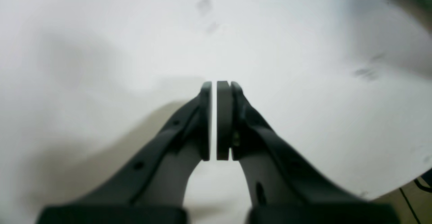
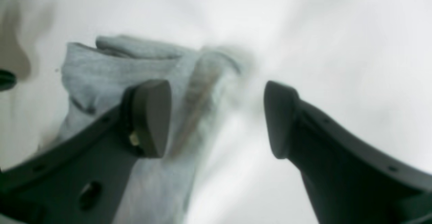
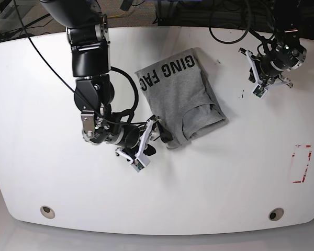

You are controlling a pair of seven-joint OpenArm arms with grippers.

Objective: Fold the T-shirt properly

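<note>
The T-shirt (image 3: 180, 97) is lying partly folded near the middle of the white counter (image 3: 52, 172), dark lettering facing up. The right claw (image 2: 217, 119) is gaping open at the shirt's near corner, gripping nothing. The left claw (image 1: 214, 119) is hanging closed and empty, well apart over bare counter.

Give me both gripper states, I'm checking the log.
Left gripper: closed, holding nothing.
Right gripper: open beside the T-shirt, holding nothing.
</note>
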